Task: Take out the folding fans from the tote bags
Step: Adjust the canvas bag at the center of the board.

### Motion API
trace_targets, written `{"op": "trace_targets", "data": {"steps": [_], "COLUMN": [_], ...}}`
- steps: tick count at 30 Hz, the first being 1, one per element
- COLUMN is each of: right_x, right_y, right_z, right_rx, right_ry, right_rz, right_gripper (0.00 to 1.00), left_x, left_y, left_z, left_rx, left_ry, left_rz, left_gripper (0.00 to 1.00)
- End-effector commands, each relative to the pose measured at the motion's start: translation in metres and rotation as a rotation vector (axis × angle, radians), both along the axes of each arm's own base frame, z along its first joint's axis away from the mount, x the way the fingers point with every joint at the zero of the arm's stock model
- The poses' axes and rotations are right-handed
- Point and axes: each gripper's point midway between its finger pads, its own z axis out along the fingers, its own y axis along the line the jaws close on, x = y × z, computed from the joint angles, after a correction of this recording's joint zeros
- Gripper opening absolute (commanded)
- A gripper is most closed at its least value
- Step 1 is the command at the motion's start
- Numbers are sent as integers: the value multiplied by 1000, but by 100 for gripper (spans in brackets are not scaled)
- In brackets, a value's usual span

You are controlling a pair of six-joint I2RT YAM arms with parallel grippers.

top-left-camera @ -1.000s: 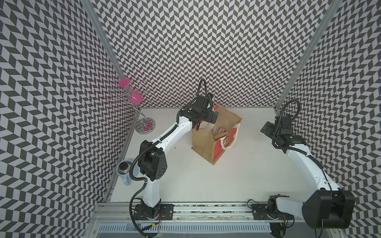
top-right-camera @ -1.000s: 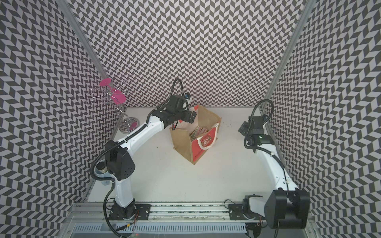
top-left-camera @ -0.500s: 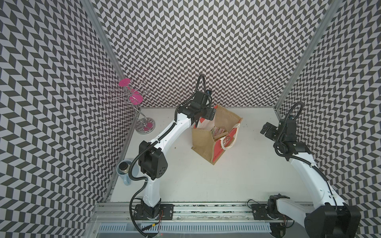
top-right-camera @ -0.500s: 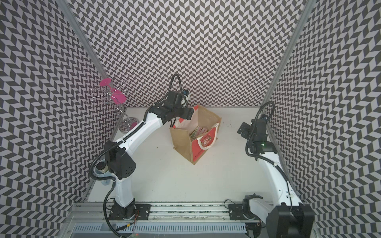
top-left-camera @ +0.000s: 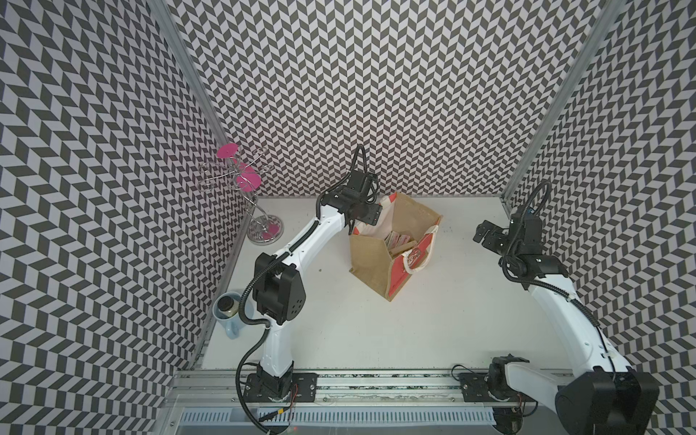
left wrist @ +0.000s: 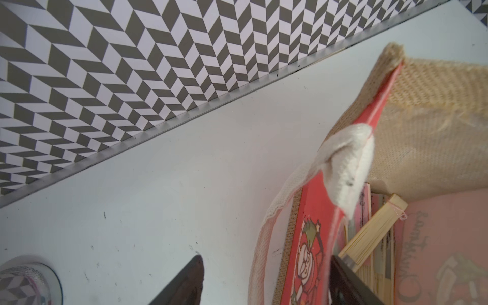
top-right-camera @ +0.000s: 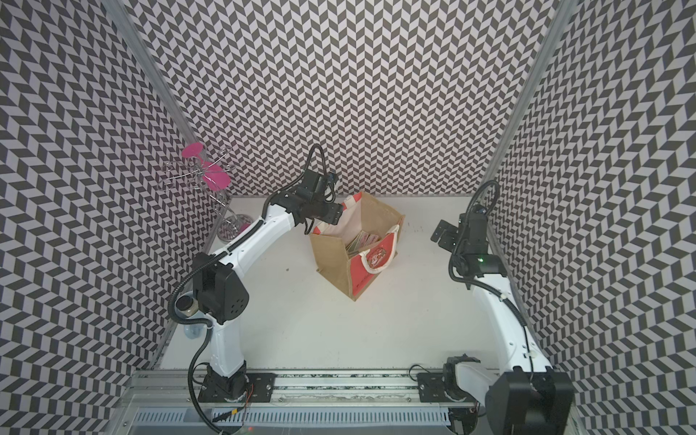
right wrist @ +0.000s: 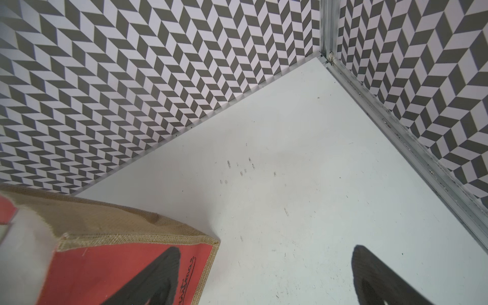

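Left pincer (left wrist: 265, 257) straddles the wall of the tote bag (left wrist: 422, 105) nearest its arm. One dark finger (left wrist: 190, 280) stands outside over the table (left wrist: 184, 171) and the other inside by the red printed panel. The jaws are apart and do not pinch the wall. Both fingers are cut off by the picture's edge, and in both top views the wrist body hides them. A white handle (left wrist: 346, 169) droops over the rim between them.

The bag (top-left-camera: 376, 260) stands upright and open toward the back of the table. The folding fans (top-left-camera: 397, 241) lie inside it, leaning together. Only bamboo ends and strips of pink paper (left wrist: 369, 232) show, so their number cannot be made out.

The right pincer (top-left-camera: 486, 235) hangs well apart from the bag, on its right. Its jaws are wide apart with nothing between them (right wrist: 265, 249). In its wrist view only a corner of the bag (right wrist: 118, 224) is in frame.

A wire stand (top-left-camera: 265, 229) stands in the back left corner. A pale mug (top-left-camera: 228, 312) sits by the left wall, and its contents are hard to make out.
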Motion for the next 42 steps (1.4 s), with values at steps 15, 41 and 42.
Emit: {"op": "trace_targets", "data": {"steps": [15, 41, 42], "right_x": [-9, -63, -68], "right_y": [65, 215, 217], "right_z": [46, 73, 72], "right_rx": [72, 335, 342], "right_ry": [-120, -228, -231], "right_rz": [286, 679, 691], "right_gripper": [87, 59, 59], "left_x": [12, -36, -40], "left_y": [-9, -30, -33], "left_z": [70, 119, 121], "left_rx": [-81, 17, -1], "left_ry": [-175, -505, -513], "left_rz": [-13, 37, 39], "left_gripper": [0, 0, 0]}}
